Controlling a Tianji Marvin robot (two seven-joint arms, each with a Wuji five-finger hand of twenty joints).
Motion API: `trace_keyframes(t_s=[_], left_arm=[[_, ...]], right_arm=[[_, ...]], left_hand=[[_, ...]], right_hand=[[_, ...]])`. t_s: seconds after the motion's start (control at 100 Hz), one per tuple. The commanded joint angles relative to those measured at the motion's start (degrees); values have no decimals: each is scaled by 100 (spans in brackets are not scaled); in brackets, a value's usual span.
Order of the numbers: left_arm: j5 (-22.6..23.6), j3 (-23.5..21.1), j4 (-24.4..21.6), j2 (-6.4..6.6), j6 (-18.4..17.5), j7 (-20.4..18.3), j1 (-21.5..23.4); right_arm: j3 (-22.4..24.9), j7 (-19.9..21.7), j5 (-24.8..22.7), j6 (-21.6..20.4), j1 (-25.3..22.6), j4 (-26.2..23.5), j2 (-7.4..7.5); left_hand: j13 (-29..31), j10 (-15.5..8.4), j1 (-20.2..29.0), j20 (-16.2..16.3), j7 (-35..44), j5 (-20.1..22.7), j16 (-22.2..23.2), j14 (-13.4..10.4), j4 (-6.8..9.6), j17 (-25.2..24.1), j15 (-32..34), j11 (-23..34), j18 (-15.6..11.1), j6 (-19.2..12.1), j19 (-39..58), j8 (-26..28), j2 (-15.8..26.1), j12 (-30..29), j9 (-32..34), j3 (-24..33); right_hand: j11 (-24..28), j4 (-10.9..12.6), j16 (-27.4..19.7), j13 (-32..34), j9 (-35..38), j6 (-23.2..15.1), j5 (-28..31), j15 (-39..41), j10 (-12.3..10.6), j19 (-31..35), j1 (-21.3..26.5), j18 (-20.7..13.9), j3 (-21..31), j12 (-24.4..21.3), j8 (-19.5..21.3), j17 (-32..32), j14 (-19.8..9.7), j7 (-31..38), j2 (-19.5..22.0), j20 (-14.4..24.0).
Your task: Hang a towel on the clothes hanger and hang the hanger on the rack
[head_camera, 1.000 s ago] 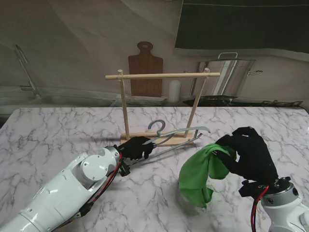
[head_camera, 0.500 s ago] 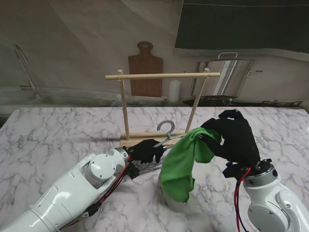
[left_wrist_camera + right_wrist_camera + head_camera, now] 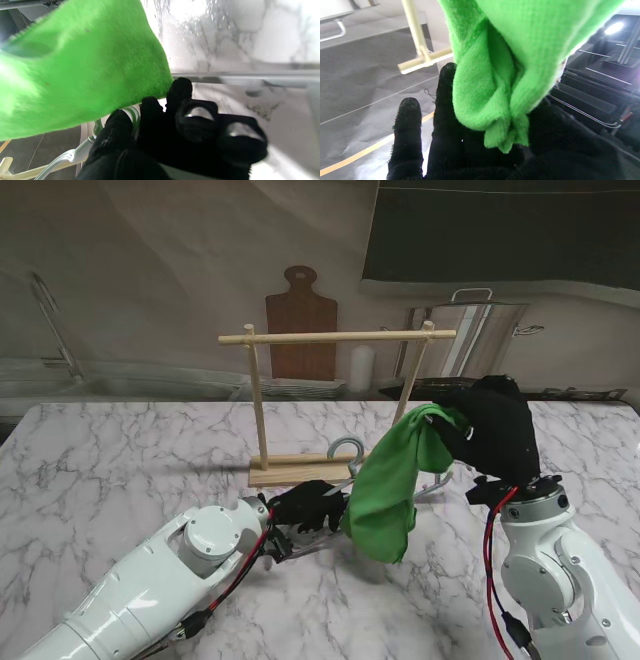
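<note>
Here the right hand [image 3: 497,432], right of centre, pinches the green towel [image 3: 393,480] aloft, cloth draping over the hanger [image 3: 346,452] clasped by the left hand [image 3: 304,508] at lower centre. Behind stands the wooden rack [image 3: 335,337] on the marble table [image 3: 120,460], a cutting board [image 3: 300,320] beyond. Since earlier, towel and right hand rose higher.

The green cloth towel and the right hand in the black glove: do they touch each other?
Touching. In the right wrist view, a bunched corner of the green cloth towel is pinched against the palm of the black-gloved right hand, with no gap between them.
</note>
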Motion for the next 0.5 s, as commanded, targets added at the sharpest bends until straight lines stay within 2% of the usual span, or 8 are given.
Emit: trace_keyframes(t_s=[0.0, 0.14, 0.49], left_arm=[[-34, 39, -71, 10, -1, -173, 59], [-188, 50, -136, 34, -29, -307, 119], [-94, 12, -189, 103, -53, -419, 166]], right_arm=[[27, -33, 12, 84, 25, 163, 2], [-1, -90, -6, 223, 155, 346, 5], [147, -305, -184, 481, 207, 508, 16]], left_hand=[[161, -8, 162, -27, 106, 256, 44, 712, 7, 238, 365, 13, -970, -52, 2317, -25, 519, -23, 166, -1], [153, 2, 172, -54, 105, 256, 44, 724, 7, 237, 351, 24, -953, -54, 2317, -28, 516, -14, 160, -1], [138, -11, 172, -114, 96, 243, 48, 734, 8, 234, 326, 62, -934, -57, 2317, -28, 518, 15, 165, -5]], right_hand=[[22, -40, 23, 93, -61, -328, 148, 32, 118, 13, 63, 78, 140, 40, 129, -121, -372, 158, 342, 76], [32, -37, 26, 72, -84, -325, 138, 37, 126, -8, 71, 74, 108, 41, 125, -148, -375, 160, 362, 77], [37, -26, 27, 38, -108, -326, 117, 41, 133, -61, 97, 83, 60, 30, 104, -207, -372, 169, 374, 83]])
